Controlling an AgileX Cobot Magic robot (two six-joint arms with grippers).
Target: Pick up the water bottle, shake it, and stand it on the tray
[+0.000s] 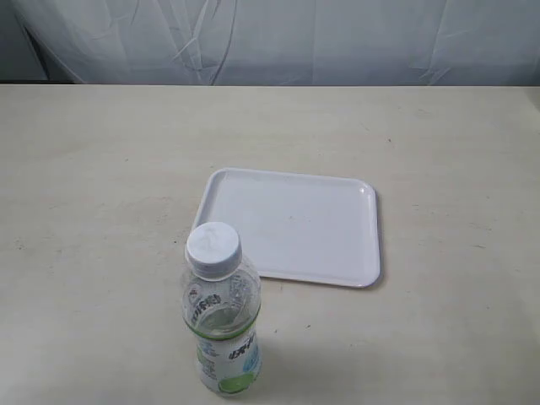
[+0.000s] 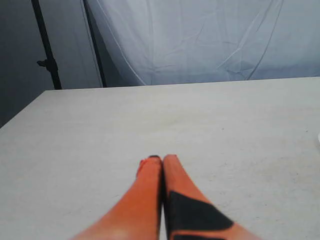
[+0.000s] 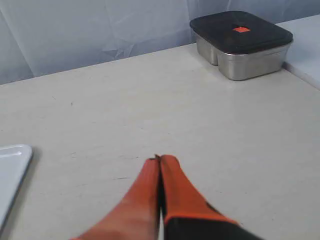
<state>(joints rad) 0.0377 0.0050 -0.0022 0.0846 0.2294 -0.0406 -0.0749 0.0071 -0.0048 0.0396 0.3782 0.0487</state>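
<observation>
1. Water bottle (image 1: 223, 325) stands upright on the pale table (image 1: 101, 169) at the lower centre of the exterior frame. Its white cap (image 1: 213, 247) is screwed on, and the white-and-green label wraps the lower body.
2. The white tray (image 1: 287, 228) lies flat at mid-frame, just above and to the right of the bottle. From this angle the cap overlaps the tray's lower-left rim, and whether the two touch cannot be told.
3. The left gripper (image 2: 162, 159), seen from its wrist camera, has its orange fingers pressed together with nothing between them and only bare tabletop ahead. A dark stand pole (image 2: 45, 45) rises beyond the table's far edge, beside the draped cloth.
4. The right gripper (image 3: 160, 160) is likewise closed tip to tip and holds nothing. One rounded corner of the tray (image 3: 12, 165) shows near it, not touching. A steel container with a dark lid (image 3: 240, 42) sits at the table's far side, well apart from the fingers.
5. A wrinkled white backdrop (image 1: 270, 38) spans the top of the exterior frame.
</observation>
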